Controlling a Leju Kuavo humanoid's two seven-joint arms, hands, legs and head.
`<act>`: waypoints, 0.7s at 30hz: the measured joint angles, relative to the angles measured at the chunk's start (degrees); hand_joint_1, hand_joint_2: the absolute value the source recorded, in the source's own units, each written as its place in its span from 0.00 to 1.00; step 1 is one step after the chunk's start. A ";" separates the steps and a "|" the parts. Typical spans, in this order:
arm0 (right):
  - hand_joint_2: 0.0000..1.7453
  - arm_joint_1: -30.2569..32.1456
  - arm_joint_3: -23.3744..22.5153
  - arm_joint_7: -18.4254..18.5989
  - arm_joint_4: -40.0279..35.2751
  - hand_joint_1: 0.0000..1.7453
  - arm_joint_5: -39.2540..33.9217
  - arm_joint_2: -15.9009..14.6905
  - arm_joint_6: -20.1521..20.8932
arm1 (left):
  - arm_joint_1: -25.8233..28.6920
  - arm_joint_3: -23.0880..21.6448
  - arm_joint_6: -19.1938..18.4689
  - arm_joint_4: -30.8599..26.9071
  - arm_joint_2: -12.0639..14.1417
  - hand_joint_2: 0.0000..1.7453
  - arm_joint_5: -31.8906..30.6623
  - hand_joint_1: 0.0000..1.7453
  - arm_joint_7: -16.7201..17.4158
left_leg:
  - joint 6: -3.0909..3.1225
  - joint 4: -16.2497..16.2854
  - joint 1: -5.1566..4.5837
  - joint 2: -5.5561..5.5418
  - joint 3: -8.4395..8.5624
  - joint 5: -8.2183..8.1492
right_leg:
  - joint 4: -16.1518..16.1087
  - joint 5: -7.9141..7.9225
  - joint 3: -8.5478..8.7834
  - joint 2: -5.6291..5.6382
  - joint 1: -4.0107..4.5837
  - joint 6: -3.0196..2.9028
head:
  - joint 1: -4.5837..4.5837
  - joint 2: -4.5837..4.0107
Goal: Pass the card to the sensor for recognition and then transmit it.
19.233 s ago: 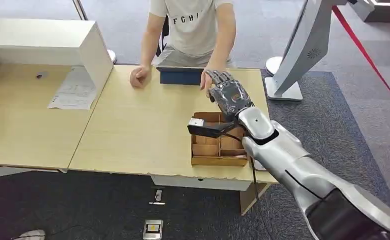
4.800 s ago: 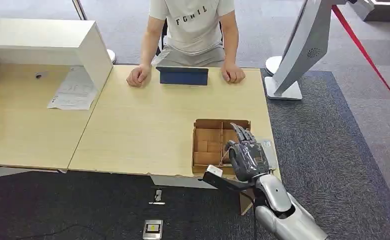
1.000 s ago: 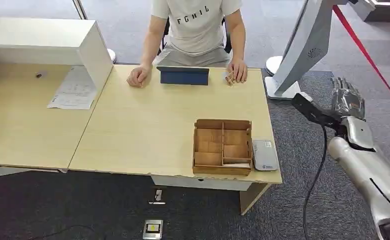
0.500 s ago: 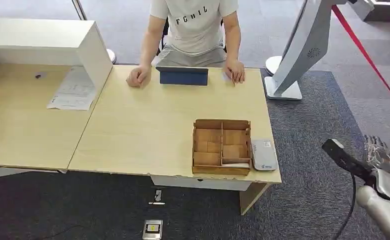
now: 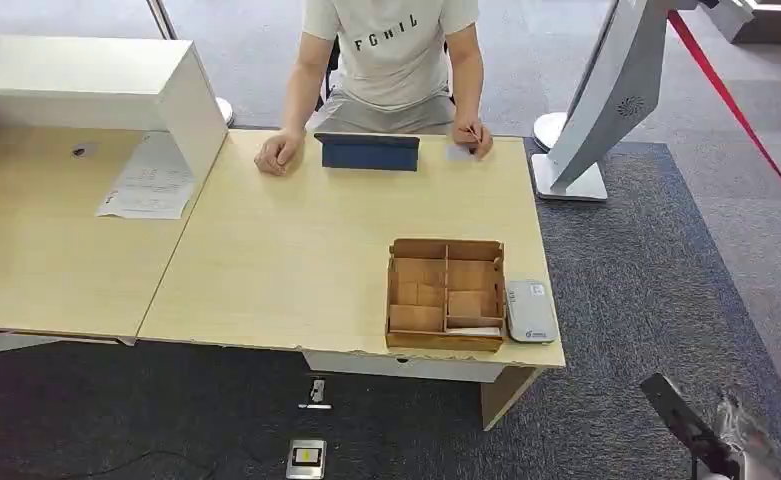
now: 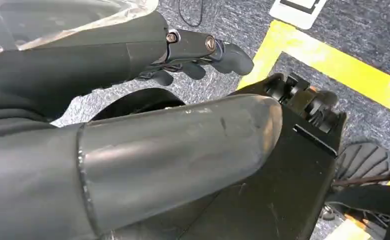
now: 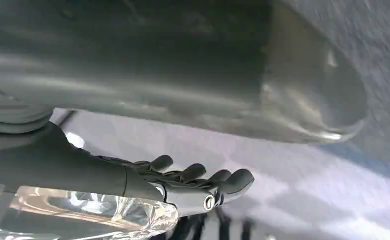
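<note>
Now the card [image 5: 459, 152] lies flat at the tabletop's [image 5: 296, 260] far edge under the person's hand [image 5: 471, 137], long axis along that edge; both robot hands, left hand [image 6: 197, 55] and right hand [image 7: 193, 182], hang empty, fingers loosely apart.

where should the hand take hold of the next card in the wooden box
Judging by the head view, pinch the top edge of a card from straight above: the cards sit in open-topped compartments of the wooden box, and the dividers block any sideways reach. Their exact tilt is unclear.
</note>
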 joint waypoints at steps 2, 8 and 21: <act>0.00 2.27 -1.27 -0.74 0.83 0.00 -2.73 1.33 0.09 | -0.12 0.00 -1.62 0.00 0.00 0.00 0.00 0.00 -0.53 | -0.01 -0.01 0.00 0.00 0.01 -0.01 | 0.00 -0.01 0.00 0.00 0.03 -0.01 | 0.00 0.00; 0.00 8.21 -4.11 -2.36 2.90 0.00 -5.79 7.51 0.28 | -0.52 0.00 -3.82 0.00 0.07 0.00 0.00 0.00 -1.38 | -0.02 -0.03 0.03 0.10 0.04 -0.01 | 0.03 -0.03 0.01 0.03 0.07 -0.05 | 0.00 0.00; 0.00 10.84 -6.55 -2.84 5.62 0.00 -6.40 17.14 0.33 | -0.70 -0.02 -3.58 0.00 0.28 0.00 0.02 0.00 -1.49 | -0.02 -0.03 0.02 0.33 0.10 0.00 | 0.03 -0.04 0.02 0.06 0.02 -0.07 | 0.02 0.00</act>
